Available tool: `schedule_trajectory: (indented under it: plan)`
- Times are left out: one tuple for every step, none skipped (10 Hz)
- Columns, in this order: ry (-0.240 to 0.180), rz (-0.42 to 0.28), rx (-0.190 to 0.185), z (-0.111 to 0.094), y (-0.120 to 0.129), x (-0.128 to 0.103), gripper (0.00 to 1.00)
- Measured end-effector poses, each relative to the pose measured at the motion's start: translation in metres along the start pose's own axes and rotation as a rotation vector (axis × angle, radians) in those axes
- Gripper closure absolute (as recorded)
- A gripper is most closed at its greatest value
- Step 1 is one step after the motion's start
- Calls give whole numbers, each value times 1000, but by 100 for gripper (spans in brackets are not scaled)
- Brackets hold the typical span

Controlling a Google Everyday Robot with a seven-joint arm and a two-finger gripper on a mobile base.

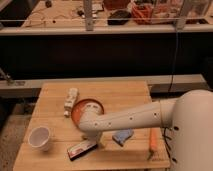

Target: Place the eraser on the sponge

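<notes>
The eraser (82, 148), a flat block with black sides and a whitish top with a red patch, lies near the wooden table's front edge. The light-blue sponge (122, 136) rests to its right, a short gap away. My white arm reaches in from the right, and my gripper (100, 140) hangs down at its end, right at the eraser's right end and left of the sponge. The arm's elbow hides the gripper's upper part.
An orange bowl (86, 106) stands behind the arm's end. A cream-white bottle-like object (70, 101) lies left of the bowl. A white cup (40, 137) stands at the front left. An orange carrot (153, 139) lies near the table's (115, 91) right edge.
</notes>
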Motion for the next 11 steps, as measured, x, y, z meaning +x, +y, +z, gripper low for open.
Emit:
schedule_trajectory:
  plan:
    - [1,0,0,0,-1,0,20]
    - [1,0,1,0,-1,0,20]
    - [1,1,1,1,-2,0,20]
    - [1,2,1,1,-2,1,20]
    - [1,4,0,2,-1,3,20]
    - [1,4,1,2,-1,3,20]
    - [1,5,2,2,-2,4,20]
    - [0,5,4,2,-2,4,20]
    - [0,6,4,3,-3,4,20]
    - [-1,9,4,3,-3,5,20]
    - [-1,12,4,4,-3,6,20]
